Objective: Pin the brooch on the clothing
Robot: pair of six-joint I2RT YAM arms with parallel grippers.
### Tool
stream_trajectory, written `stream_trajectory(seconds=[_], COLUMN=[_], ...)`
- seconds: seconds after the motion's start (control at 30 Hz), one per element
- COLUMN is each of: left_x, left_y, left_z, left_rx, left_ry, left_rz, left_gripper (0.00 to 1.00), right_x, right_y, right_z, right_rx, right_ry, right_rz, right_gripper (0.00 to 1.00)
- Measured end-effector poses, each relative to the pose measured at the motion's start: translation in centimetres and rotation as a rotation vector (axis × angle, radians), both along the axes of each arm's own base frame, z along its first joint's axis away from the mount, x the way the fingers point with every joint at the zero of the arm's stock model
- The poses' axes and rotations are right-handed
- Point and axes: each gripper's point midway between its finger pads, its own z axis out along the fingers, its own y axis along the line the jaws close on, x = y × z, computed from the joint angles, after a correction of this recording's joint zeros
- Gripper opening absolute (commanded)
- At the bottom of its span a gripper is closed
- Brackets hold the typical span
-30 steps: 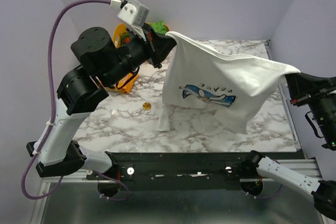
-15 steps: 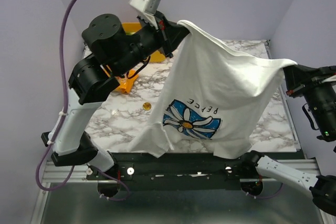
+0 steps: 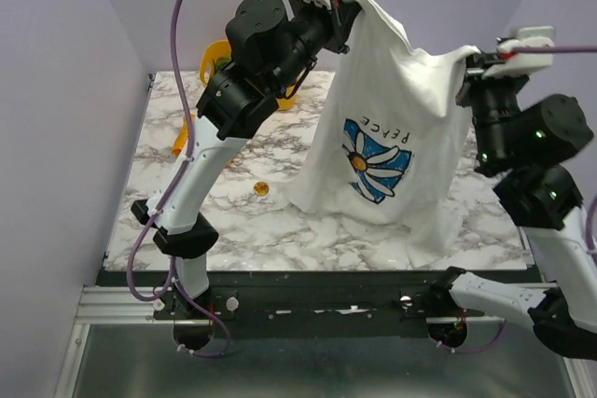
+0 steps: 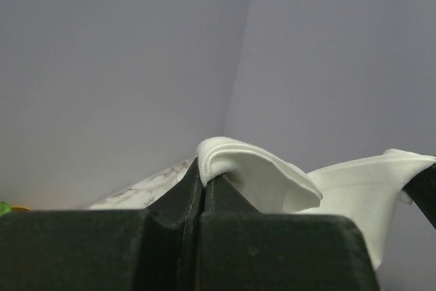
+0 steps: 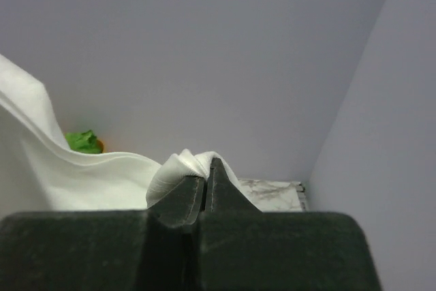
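The clothing (image 3: 392, 100) is clenched at 2 top edges by the left gripper (image 3: 349, 5) and the right gripper (image 3: 465, 62). Its hem touches the desk (image 3: 247, 235). The brooch (image 3: 262, 190) lies apart from the hem, on the open desk to its left.

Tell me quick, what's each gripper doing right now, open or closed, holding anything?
Left gripper: closed, pinching a fold of the T-shirt.
Right gripper: closed, pinching another fold of the T-shirt.

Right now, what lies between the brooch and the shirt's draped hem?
Nothing: only bare marble table separates the brooch from the shirt, as the top view shows.
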Motion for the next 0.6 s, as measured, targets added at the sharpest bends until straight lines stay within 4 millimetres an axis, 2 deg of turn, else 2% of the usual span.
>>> stream_trajectory(seconds=[0.17,0.27,0.33,0.47,0.6], left_x=[4.8,6.8,7.4,7.5,6.8], left_y=[1.6,2.6,3.2,4.5,5.1], left_z=[0.9,1.7,2.5,4.4,4.0], left_rx=[-0.036,-0.058,-0.076,-0.106,-0.079], left_ry=[-0.079,-0.133,-0.172,-0.244,-0.246], left_rz=[0.148,0.22,0.263,0.328,0.332], left_gripper=[0.0,0.0,0.0,0.0,0.0], right_x=[6.7,8.7,9.1,7.9,6.3], right_y=[-1.5,-2.7,-3.3,-4.0,-4.2], right_z=[-0.8,-0.4,1.2,5.7,7.0], right_rx=[-0.1,-0.124,-0.12,-0.091,-0.074], right_ry=[0.026,0.026,-0.006,-0.116,-0.16], right_rz=[-0.136,-0.176,-0.184,-0.186,-0.162], right_gripper=[0.0,0.0,0.0,0.01,0.0])
